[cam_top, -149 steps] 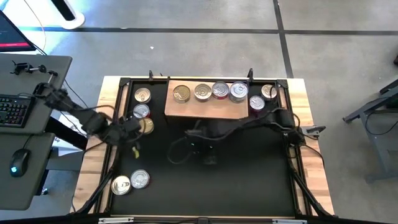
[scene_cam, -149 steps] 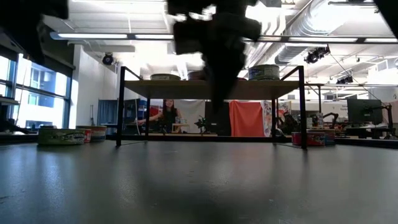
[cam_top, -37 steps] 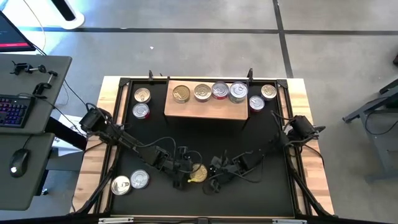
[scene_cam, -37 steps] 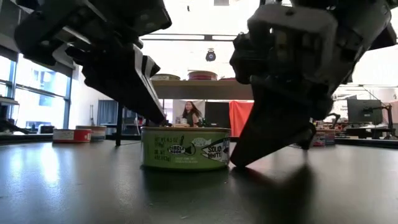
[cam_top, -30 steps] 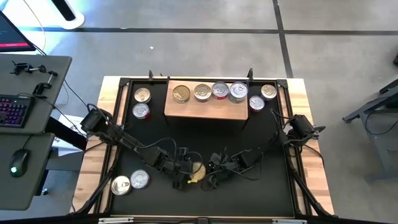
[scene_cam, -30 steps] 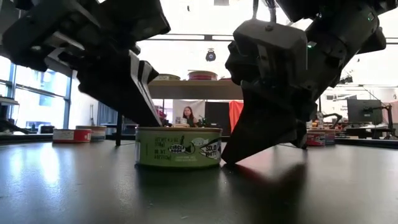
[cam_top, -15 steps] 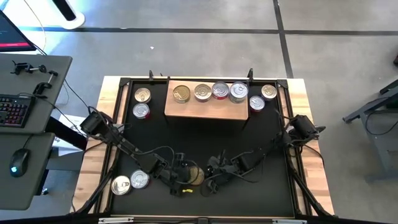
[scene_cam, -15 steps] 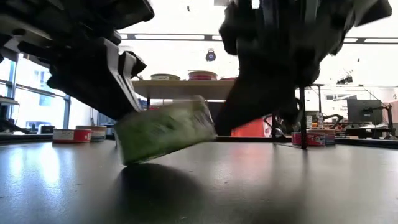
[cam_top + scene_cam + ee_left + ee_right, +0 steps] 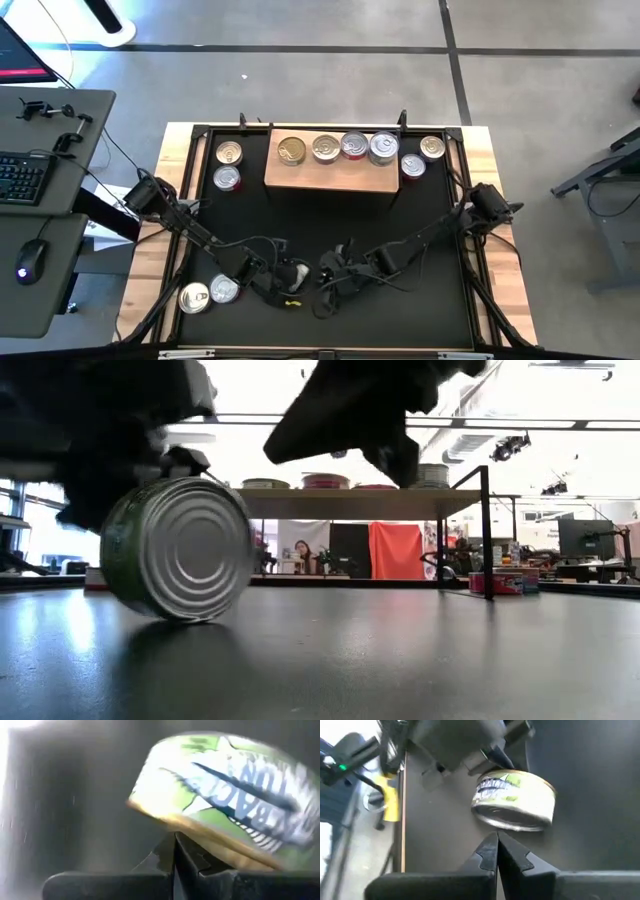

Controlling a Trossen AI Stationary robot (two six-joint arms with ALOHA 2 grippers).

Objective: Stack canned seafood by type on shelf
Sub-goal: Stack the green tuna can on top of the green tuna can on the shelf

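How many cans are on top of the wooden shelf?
4 along the shelf: the left can, the second can, the third can, the right can. Any stacked underneath would be hidden.

Green-labelled tin (image 9: 178, 550) tipped on edge on the mat, four tins on the wooden shelf (image 9: 330, 172).

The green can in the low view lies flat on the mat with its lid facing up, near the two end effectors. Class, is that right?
Not quite. In the low view the green can is tipped on its edge, its ribbed silver end facing the camera, not lying flat. It is indeed on the mat, near the two end effectors, as the high view shows.
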